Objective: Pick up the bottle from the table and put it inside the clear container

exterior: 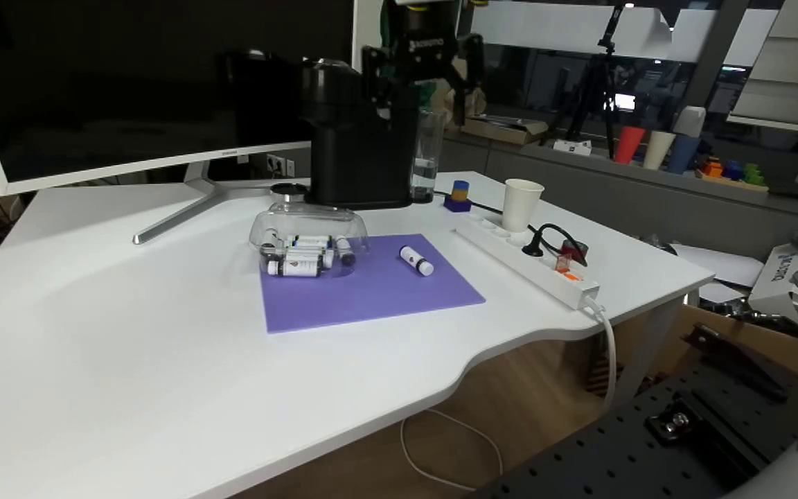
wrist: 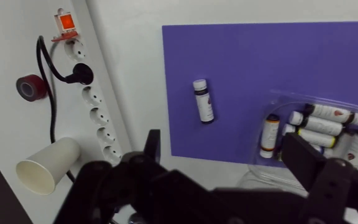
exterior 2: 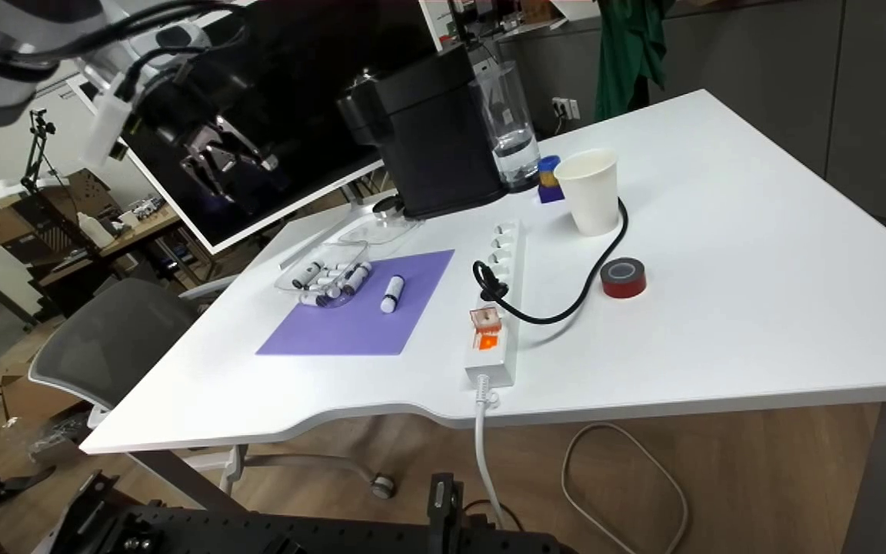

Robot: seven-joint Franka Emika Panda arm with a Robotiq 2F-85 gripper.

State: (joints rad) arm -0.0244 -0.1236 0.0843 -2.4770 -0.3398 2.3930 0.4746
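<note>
The white bottle (exterior: 415,260) with a black band and white cap lies on its side on the purple mat; it also shows in an exterior view (exterior 2: 392,294) and the wrist view (wrist: 204,104). The clear container (exterior: 309,218) stands beside it, partly on the mat, with several similar bottles inside; its rim shows in the wrist view (wrist: 291,97). My gripper (wrist: 222,137) is open and empty, its fingers wide apart. It hangs high above the table in both exterior views (exterior: 422,118) (exterior 2: 249,181), touching neither the bottle nor the container.
A white power strip (exterior: 530,267) with a black plug and cable lies beside the mat (exterior: 371,305). A paper cup (exterior: 521,204), red tape roll (exterior 2: 623,277), black coffee machine (exterior: 364,152) with water tank, and large monitor (exterior: 149,83) stand around.
</note>
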